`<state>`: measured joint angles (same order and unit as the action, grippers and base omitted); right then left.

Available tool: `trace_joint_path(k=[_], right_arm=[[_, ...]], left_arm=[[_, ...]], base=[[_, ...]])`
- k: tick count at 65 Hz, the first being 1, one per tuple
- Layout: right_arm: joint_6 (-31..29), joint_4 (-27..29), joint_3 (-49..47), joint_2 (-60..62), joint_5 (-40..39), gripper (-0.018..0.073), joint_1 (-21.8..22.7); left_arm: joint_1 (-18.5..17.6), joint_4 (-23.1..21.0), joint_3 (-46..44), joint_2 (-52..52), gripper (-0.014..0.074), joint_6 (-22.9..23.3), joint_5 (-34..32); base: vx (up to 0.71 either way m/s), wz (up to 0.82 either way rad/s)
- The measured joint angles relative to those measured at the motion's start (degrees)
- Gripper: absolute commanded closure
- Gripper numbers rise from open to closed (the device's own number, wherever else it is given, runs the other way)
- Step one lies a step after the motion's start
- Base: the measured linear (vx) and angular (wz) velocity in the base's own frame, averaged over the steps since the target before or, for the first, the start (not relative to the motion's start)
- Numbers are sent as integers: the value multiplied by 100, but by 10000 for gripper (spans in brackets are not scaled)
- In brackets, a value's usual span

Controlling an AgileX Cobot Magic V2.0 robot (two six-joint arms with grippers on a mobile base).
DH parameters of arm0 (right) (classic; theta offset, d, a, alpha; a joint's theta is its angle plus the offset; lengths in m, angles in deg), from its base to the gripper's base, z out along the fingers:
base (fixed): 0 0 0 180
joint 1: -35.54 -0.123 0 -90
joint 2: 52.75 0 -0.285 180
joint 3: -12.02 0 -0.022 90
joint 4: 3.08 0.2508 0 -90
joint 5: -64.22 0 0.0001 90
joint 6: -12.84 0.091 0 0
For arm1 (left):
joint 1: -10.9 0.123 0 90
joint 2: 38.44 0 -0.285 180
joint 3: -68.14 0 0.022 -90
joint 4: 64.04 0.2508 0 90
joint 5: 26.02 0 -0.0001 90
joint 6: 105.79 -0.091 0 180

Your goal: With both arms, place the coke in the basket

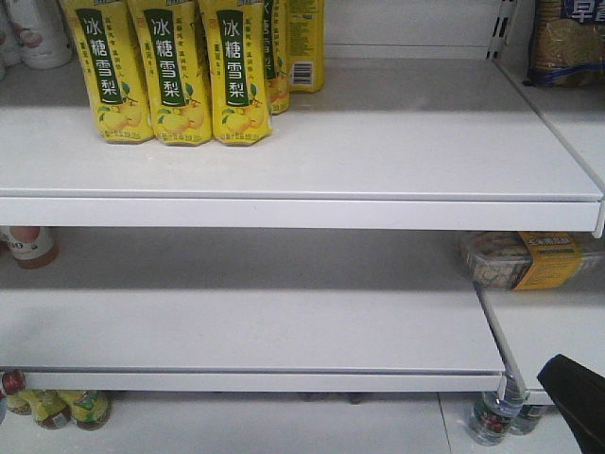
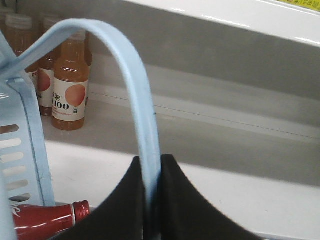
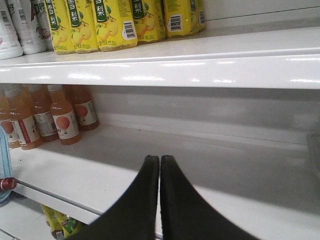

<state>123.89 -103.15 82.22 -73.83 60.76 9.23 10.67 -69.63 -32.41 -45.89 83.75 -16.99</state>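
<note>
Between left pincer (image 2: 152,200) fingers: basket handle (image 2: 135,90).

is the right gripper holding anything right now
No, in the right wrist view the right gripper is shut with its fingertips pressed together and nothing between them.

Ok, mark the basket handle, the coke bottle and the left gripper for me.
Basket handle (image 2: 131,75): left wrist view, on the arch of the blue loop.
Coke bottle (image 2: 47,220): left wrist view, on its red neck, lying in the basket.
Left gripper (image 2: 152,192): left wrist view, between the black fingers clamped on the handle.
</note>
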Motion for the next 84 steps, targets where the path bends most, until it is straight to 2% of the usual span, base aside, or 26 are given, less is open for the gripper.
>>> trace_joint_path(k=[20, 25, 30, 47, 54, 66, 73, 79, 84], right_arm=[[0, 0, 36, 0, 0, 564, 0], [0, 198, 43, 0, 0, 564, 0], [0, 729, 43, 0, 5, 564, 0], [0, 3941, 43, 0, 452, 564, 0], [0, 4419, 43, 0, 956, 564, 0], [-62, 4697, 43, 0, 1546, 564, 0], [-817, 5521, 43, 0, 2247, 564, 0], [-1887, 6586, 43, 0, 3127, 564, 131], [-2845, 7293, 43, 7, 3587, 564, 436]], left_arm=[[0, 0, 0, 0, 603, 0, 0], [0, 0, 0, 0, 603, 0, 0], [0, 0, 0, 0, 603, 0, 0], [0, 0, 0, 0, 603, 0, 0], [0, 0, 0, 0, 603, 0, 0], [0, 0, 0, 0, 603, 0, 0], [0, 0, 0, 0, 603, 0, 0], [0, 0, 0, 0, 603, 0, 0], [0, 0, 0, 0, 603, 0, 0]], base=[[0, 0], [0, 0], [0, 0], [0, 0], [0, 0], [0, 0], [0, 0], [0, 0], [0, 0]])
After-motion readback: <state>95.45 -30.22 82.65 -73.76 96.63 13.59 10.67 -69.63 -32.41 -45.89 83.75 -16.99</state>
